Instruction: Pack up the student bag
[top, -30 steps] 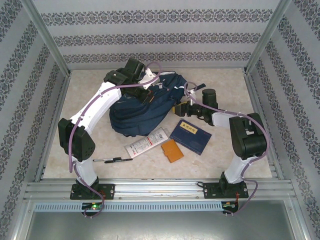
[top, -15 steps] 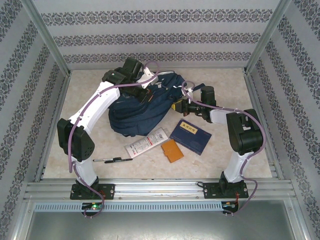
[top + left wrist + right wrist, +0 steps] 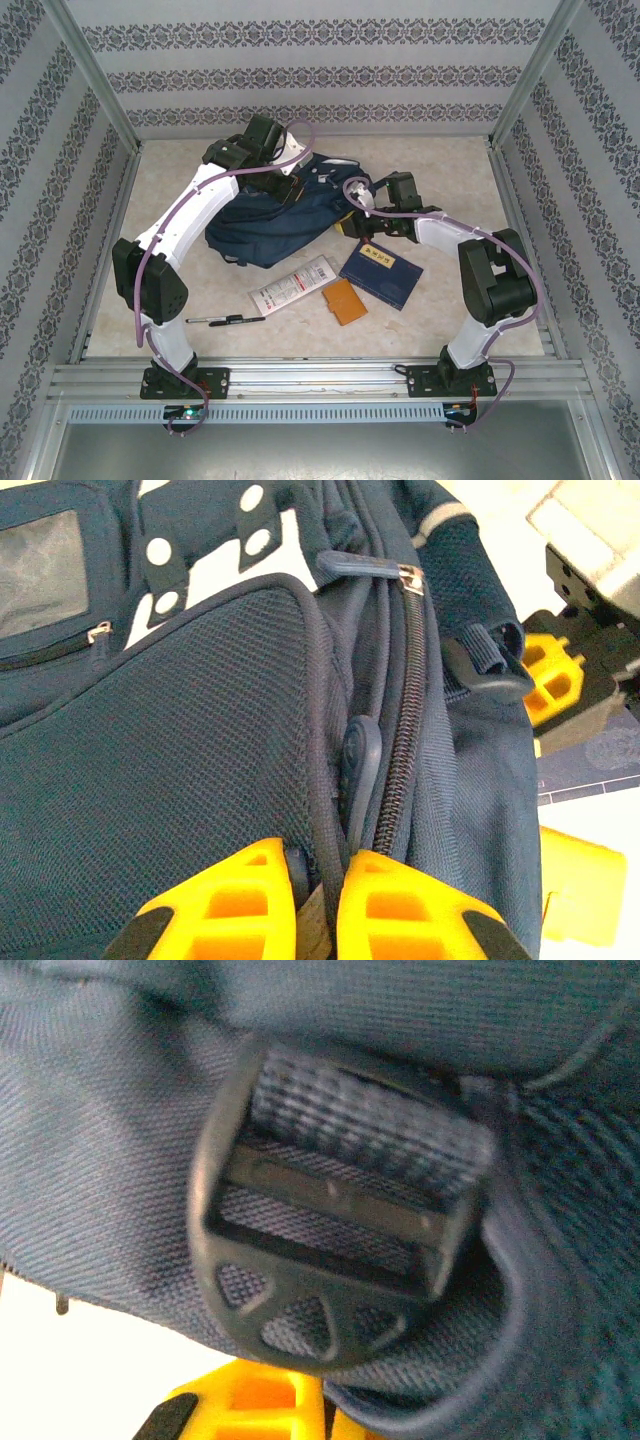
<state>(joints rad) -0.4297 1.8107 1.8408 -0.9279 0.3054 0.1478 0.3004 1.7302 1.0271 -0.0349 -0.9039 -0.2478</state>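
The student bag (image 3: 270, 225), a large navy backpack, lies at the table's middle back. My left gripper (image 3: 291, 187) sits on its upper part. In the left wrist view the yellow fingers (image 3: 225, 905) of that gripper (image 3: 320, 900) are shut on the bag's (image 3: 180, 750) corded seam beside the closed zipper (image 3: 405, 710). My right gripper (image 3: 350, 222) is at the bag's right edge. In the right wrist view this gripper (image 3: 325, 1415) is shut on navy fabric just below a dark strap buckle (image 3: 330, 1245).
In front of the bag lie a white printed packet (image 3: 295, 285), an orange flat case (image 3: 344, 301), a small navy booklet with gold print (image 3: 382, 272) and a black pen (image 3: 225, 320). Patterned walls close in the table's back and sides.
My right gripper went from open to shut on the bag's right edge and moved left. The bag shifted left. The left gripper kept its hold.
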